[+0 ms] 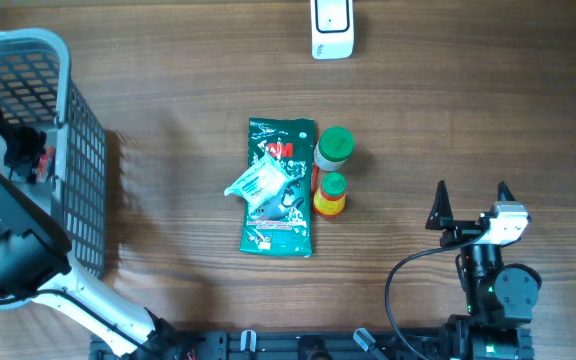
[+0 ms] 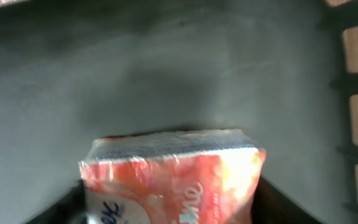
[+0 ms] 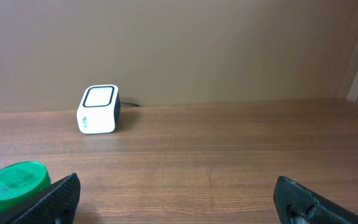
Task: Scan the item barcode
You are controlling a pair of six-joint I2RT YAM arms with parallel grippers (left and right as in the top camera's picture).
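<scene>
An orange-and-white packet (image 2: 179,180) lies on the grey floor of the basket (image 2: 166,68). My left gripper (image 2: 169,202) is down inside the basket (image 1: 86,160), and its dark fingers (image 2: 64,208) press against both sides of the packet. Seen from above, the left gripper (image 1: 28,150) is mostly hidden by the arm and the basket rim. The white scanner (image 1: 332,28) stands at the table's far edge and appears as a white box (image 3: 98,109) in the right wrist view. My right gripper (image 1: 471,205) rests open at the front right with nothing between its fingers (image 3: 55,196).
In the middle of the table lie a green packet (image 1: 280,200) with a small pale packet (image 1: 258,182) on it, a green-lidded jar (image 1: 334,147) and a yellow bottle (image 1: 330,194). The jar's green lid (image 3: 14,180) is just left of my right gripper.
</scene>
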